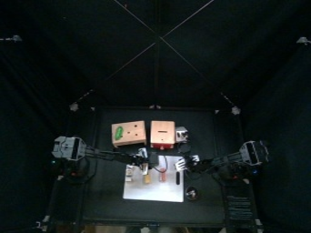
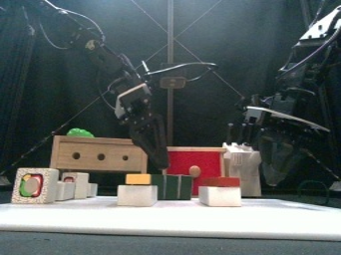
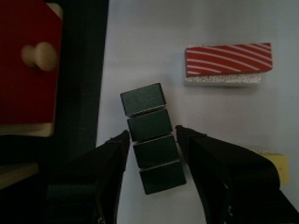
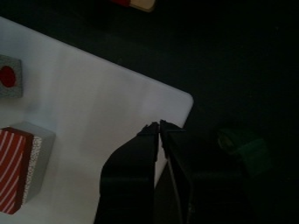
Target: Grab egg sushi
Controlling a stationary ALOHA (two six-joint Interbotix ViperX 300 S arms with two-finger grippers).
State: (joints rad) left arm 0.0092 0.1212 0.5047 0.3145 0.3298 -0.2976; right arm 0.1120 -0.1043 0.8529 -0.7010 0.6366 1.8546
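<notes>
**Left fingers astride the dark block row; egg sushi at the mat's side**

No writing or brand can be read on any thing here.

The landmark is the white mat (image 1: 158, 184), which lies on the black worktop (image 1: 97, 205) near its front edge. On the mat stands a row of dark green blocks (image 3: 149, 149), a red-striped sushi (image 3: 229, 63) on white rice, and the egg sushi (image 2: 138, 189), a yellow top on a white base. In the front view the egg sushi stands at the left part of the mat, just beside the dark row; the red one (image 2: 221, 190) stands to the right. In the left wrist view only a yellow corner (image 3: 275, 168) shows at the edge.

The left gripper (image 3: 155, 156) hangs over the mat with its fingers (image 3: 107, 166) open, one on each side of the dark row, and they hold nothing.

The right gripper (image 4: 159, 131) is at the mat's right corner, over the edge. Its fingers are closed together and empty.

Behind the mat stand a wooden box (image 2: 98, 154) with something green on top and a red box (image 2: 197, 159). A small group of white pieces (image 2: 54, 186) lies at the left end of the mat. The mat's front side is free.
</notes>
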